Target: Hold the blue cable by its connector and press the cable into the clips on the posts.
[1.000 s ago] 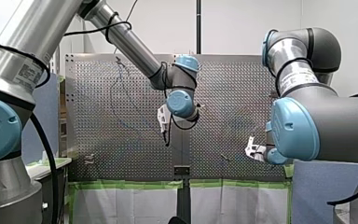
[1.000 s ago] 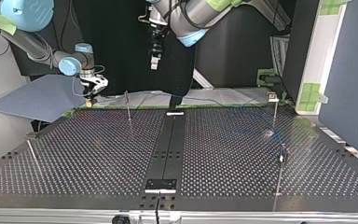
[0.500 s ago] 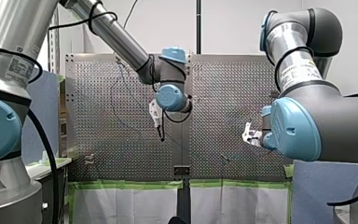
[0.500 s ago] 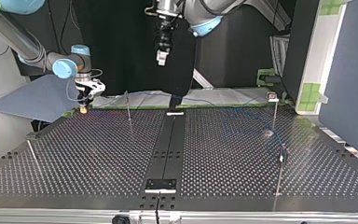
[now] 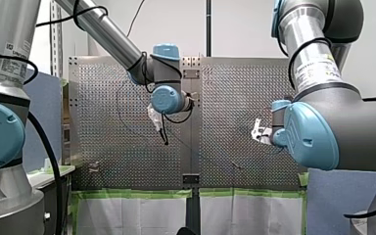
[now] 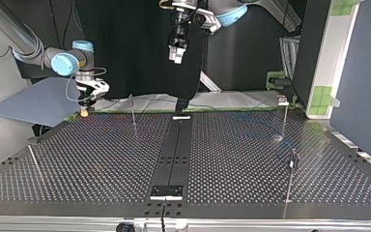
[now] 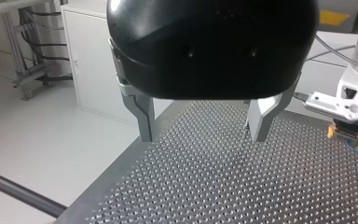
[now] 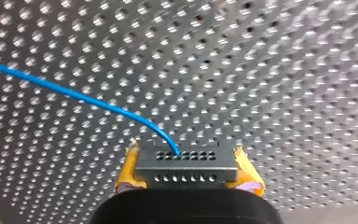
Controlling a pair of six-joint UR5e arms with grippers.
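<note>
In the right wrist view my right gripper (image 8: 186, 179) is shut with its yellow pads (image 8: 129, 170) on a grey connector (image 8: 186, 164). The thin blue cable (image 8: 74, 95) leaves that connector and curves away over the perforated table. In the top view my right gripper (image 6: 85, 111) hangs at the table's far left edge. Thin posts (image 6: 133, 110) (image 6: 285, 118) (image 6: 290, 176) stand on the table, and the cable (image 6: 276, 137) shows faintly near the right ones. My left gripper (image 7: 200, 135) is open and empty, high above the table (image 6: 176, 53). It sees the other gripper's connector (image 7: 346, 134) off to its side.
A dark central rail (image 6: 174, 150) splits the perforated table (image 6: 101, 159). A slanted rod (image 6: 35, 162) stands at the top view's near left. A blue-grey sheet (image 6: 34, 101) lies beyond the far left corner. Green tape (image 6: 323, 99) marks a white panel at the right.
My left arm has risen and swung towards the front view's left, its gripper staying open. My right gripper, with the connector, has shifted slightly to the top view's left.
</note>
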